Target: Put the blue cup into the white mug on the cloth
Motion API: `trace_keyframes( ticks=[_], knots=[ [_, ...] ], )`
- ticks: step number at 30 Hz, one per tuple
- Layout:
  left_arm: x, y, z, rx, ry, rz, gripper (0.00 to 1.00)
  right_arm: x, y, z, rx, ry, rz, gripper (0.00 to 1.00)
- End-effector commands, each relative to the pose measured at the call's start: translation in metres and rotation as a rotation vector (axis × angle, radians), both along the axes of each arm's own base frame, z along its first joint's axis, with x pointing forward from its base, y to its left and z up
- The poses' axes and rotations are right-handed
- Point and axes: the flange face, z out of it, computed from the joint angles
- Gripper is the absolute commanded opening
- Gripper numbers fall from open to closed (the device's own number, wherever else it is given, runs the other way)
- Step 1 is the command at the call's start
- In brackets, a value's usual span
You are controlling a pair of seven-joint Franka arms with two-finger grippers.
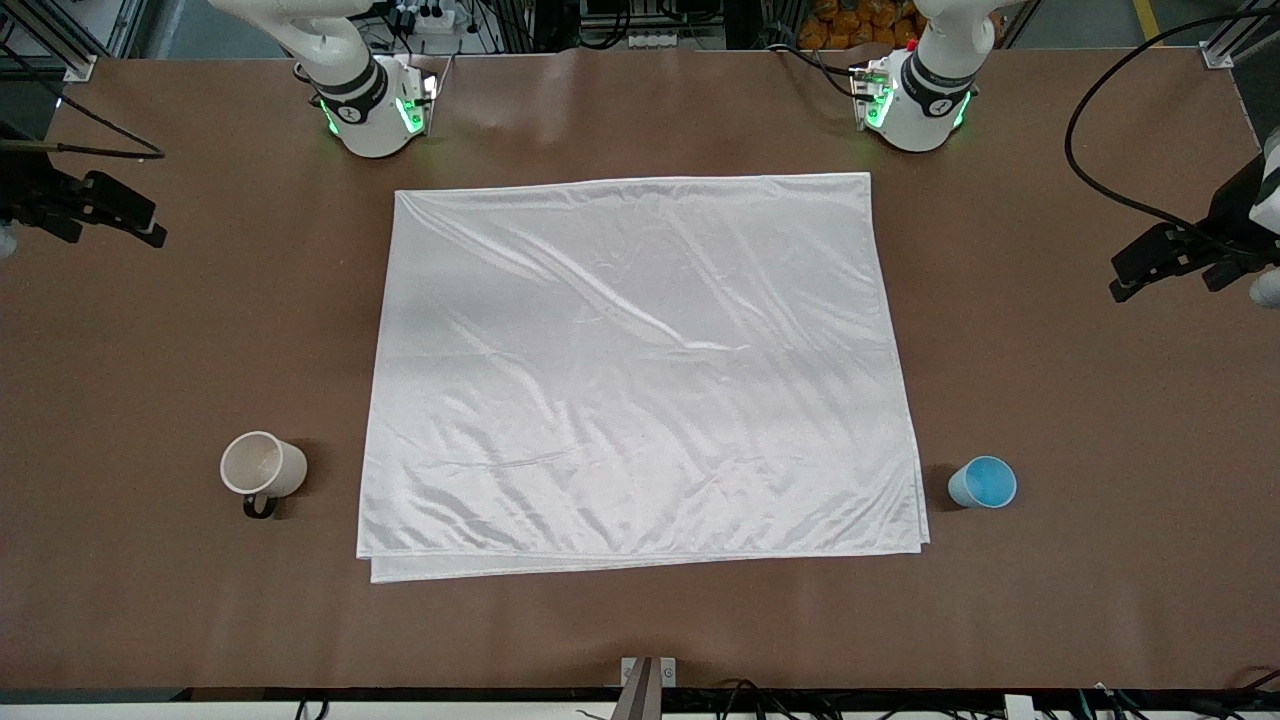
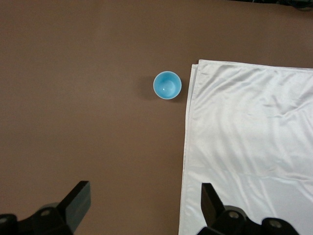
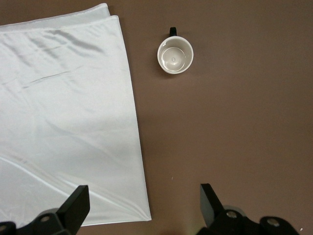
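The blue cup (image 1: 983,483) stands upright on the bare table beside the cloth's (image 1: 640,370) corner, toward the left arm's end and near the front camera. It also shows in the left wrist view (image 2: 167,85). The white mug (image 1: 262,467) stands upright on the bare table beside the cloth, toward the right arm's end, with its dark handle toward the front camera. It also shows in the right wrist view (image 3: 175,55). My left gripper (image 1: 1165,285) (image 2: 145,196) is open and empty, high over the table. My right gripper (image 1: 112,237) (image 3: 144,198) is open and empty, high over its end.
The two arm bases (image 1: 372,110) (image 1: 915,100) stand at the table edge farthest from the front camera. A black cable (image 1: 1090,160) loops over the table at the left arm's end. A metal bracket (image 1: 648,680) sits at the table's near edge.
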Motion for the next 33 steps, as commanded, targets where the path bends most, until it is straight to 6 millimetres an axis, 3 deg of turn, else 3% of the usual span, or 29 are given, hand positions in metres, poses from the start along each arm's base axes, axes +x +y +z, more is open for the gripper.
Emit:
trace_keyframes(
  ticks=[1, 11, 22, 33],
  knots=[
    [-0.003, -0.001, 0.006, -0.018, -0.010, -0.017, 1.00, 0.000, -0.003, 0.000, 0.006, 0.001, 0.004, 1.00],
    [0.001, 0.005, 0.000, -0.022, 0.000, -0.011, 1.00, 0.001, -0.003, -0.002, 0.006, 0.003, 0.004, 1.00],
    [0.037, 0.014, -0.059, -0.041, 0.042, -0.021, 1.00, 0.016, -0.009, -0.018, -0.002, 0.001, -0.004, 1.00],
    [0.085, 0.034, -0.136, 0.020, 0.017, -0.041, 1.00, 0.076, -0.017, -0.081, -0.007, -0.017, -0.017, 1.00]
  ],
)
